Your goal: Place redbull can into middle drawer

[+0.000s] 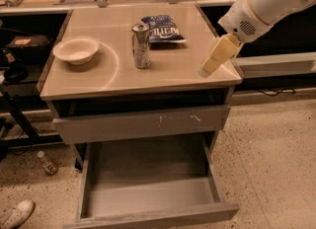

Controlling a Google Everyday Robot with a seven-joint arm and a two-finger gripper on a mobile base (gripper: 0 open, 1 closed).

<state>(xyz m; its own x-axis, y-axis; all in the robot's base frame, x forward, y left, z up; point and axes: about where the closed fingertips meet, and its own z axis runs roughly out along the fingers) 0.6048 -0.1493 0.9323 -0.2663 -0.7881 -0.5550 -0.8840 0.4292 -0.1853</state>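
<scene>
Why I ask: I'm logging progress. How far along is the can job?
Done: the middle drawer is pulled open. In hand: the gripper hangs over the tabletop, right edge, apart from the redbull can standing upright mid-table. Left: grasp the can, lower it into the drawer.
</scene>
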